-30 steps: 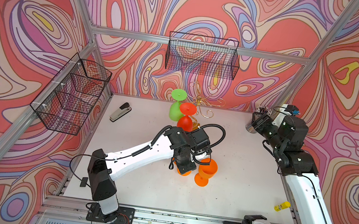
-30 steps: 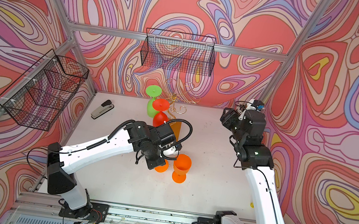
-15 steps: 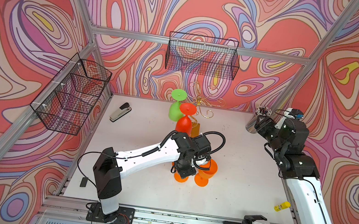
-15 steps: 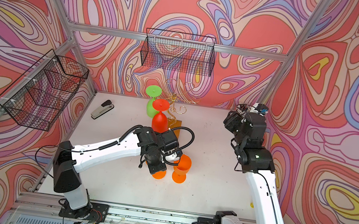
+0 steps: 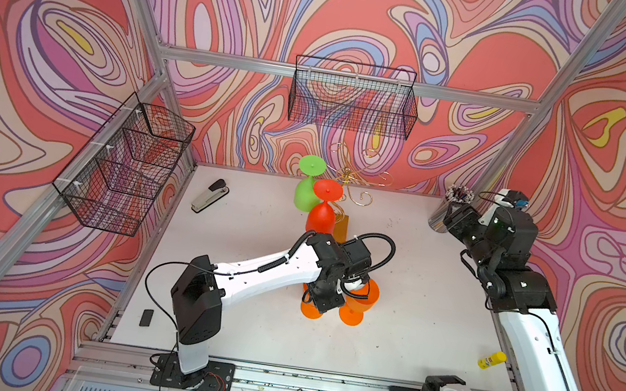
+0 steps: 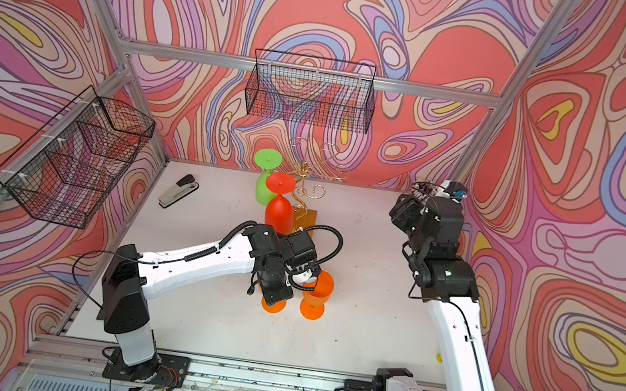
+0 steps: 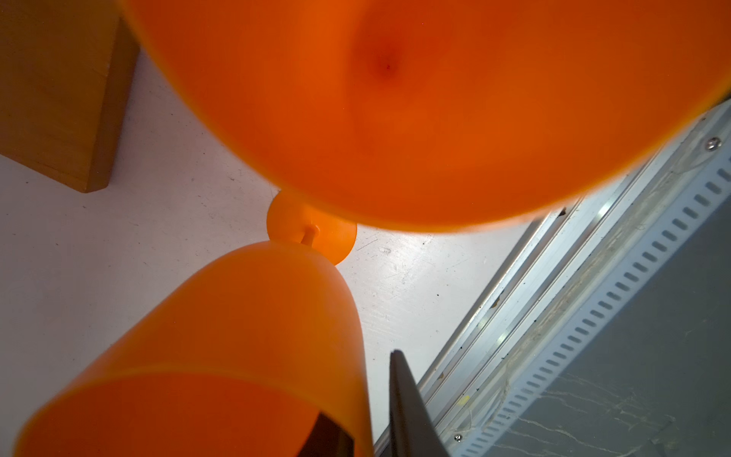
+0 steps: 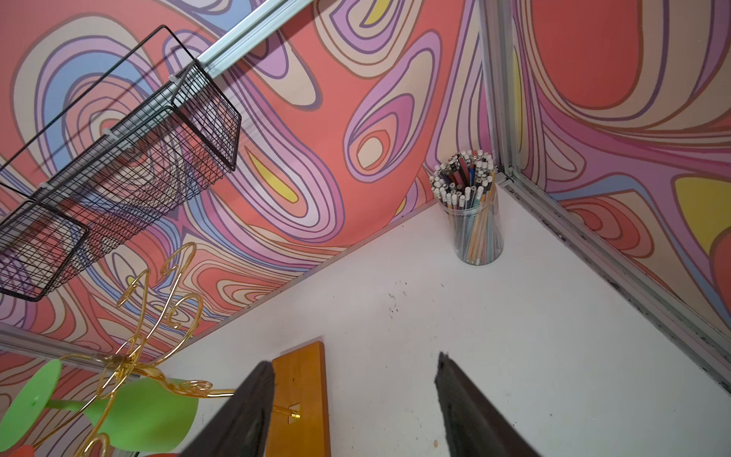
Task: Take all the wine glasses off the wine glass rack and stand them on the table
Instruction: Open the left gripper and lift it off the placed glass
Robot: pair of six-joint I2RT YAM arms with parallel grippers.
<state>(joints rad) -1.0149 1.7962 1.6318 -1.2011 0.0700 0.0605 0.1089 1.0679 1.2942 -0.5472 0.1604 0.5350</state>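
Loosely, glass (image 7: 245,316) rim w/in left end effector (image 7: 360,387)

Gold wire rack (image 5: 349,175) upright, green glass (image 5: 304,198), red glass (image 5: 321,218) hanging inverted

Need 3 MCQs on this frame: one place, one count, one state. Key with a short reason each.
1. Where on the table is the stapler? A) rear left B) front right C) centre
2. How many glasses hang on the wine glass rack? A) one B) two C) four
3. The right gripper is: A) shut on a glass B) open, empty C) shut on the rack

Key:
1 A: in both top views it lies near the left rear corner.
2 B: the green glass and the red glass hang bowl down.
3 B: in the right wrist view the jaws stand apart with nothing between them.
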